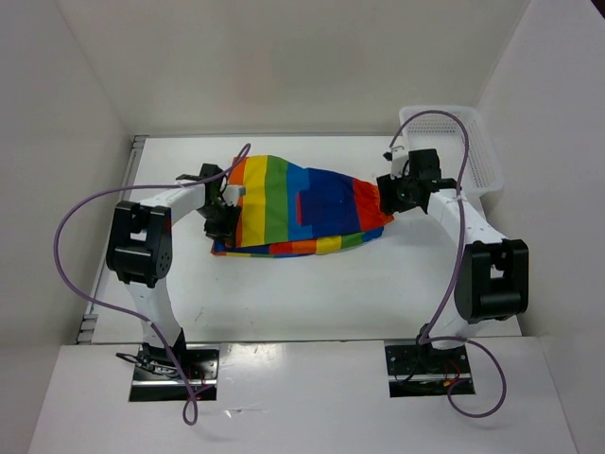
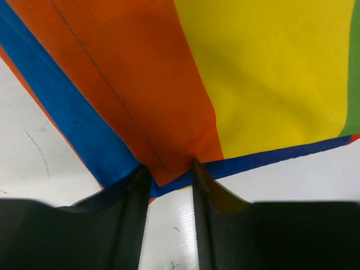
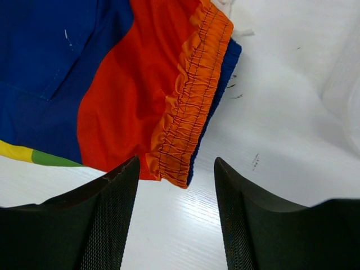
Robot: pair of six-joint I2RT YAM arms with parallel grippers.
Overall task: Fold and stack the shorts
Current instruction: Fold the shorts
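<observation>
The white table carries the shorts at its middle. They lie flat, with their long axis running left to right across the robot's front, the striped leg end toward the left arm and the waist end toward the right. A white basket stands at the far right corner, apart from the cloth. Each arm reaches one end of that axis, so neither is clearly the nearer. The left end effector sits at the leg end, its jaws partly spread, with the orange corner of the hem lying between them, straddled rather than clamped. The right end effector hovers at the waist end with its jaws spread wide. The gathered orange waistband points into the gap and is not yet gripped. A fold would likely start with both closing on these opposite ends.
</observation>
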